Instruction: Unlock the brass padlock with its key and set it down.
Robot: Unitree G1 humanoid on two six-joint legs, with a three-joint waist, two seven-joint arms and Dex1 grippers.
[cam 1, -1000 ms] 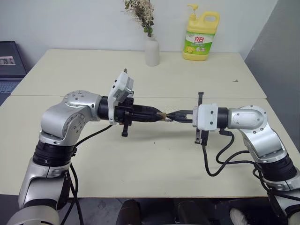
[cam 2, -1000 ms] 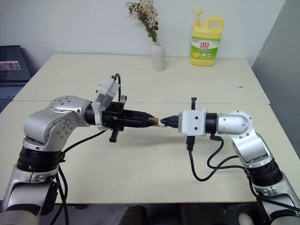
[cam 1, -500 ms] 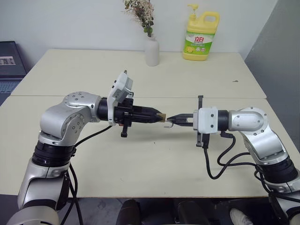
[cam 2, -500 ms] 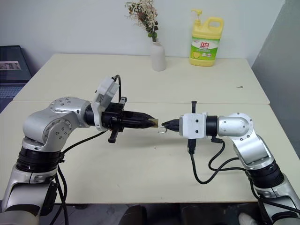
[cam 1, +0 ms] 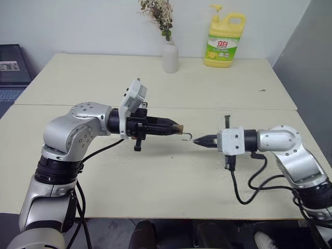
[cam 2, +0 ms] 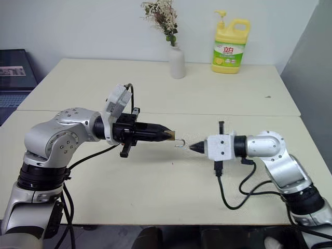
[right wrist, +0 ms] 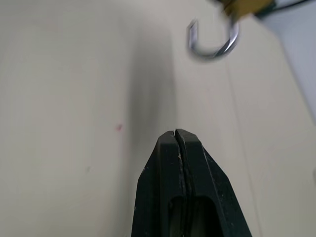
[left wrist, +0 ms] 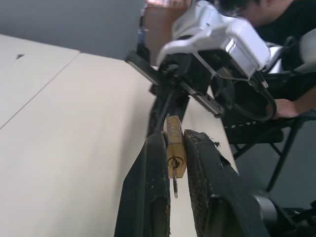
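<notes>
The brass padlock (cam 1: 178, 127) is clamped between the two black fingers of my left gripper (cam 1: 175, 127), held level above the table. Its silver shackle (cam 1: 187, 136) hangs free as an open hook, pointing at my right gripper. In the left wrist view the padlock's (left wrist: 174, 150) keyhole faces the camera, and a thin metal piece that looks like the key (left wrist: 175, 183) sticks out of it. My right gripper (cam 1: 199, 140) is shut and empty, a short way right of the shackle and slightly lower. The right wrist view shows the shackle (right wrist: 212, 42) ahead of its closed fingertips (right wrist: 176, 134).
A white vase (cam 1: 169, 56) of dried flowers and a yellow detergent bottle (cam 1: 223, 39) stand at the table's far edge. A dark laptop (cam 1: 10, 67) sits at far left. A seated person (left wrist: 276, 29) appears beyond the right arm in the left wrist view.
My right gripper, which was at the shackle, has drawn back to the right and downward. The shackle now hangs free and open. The left gripper has stayed put with the padlock.
</notes>
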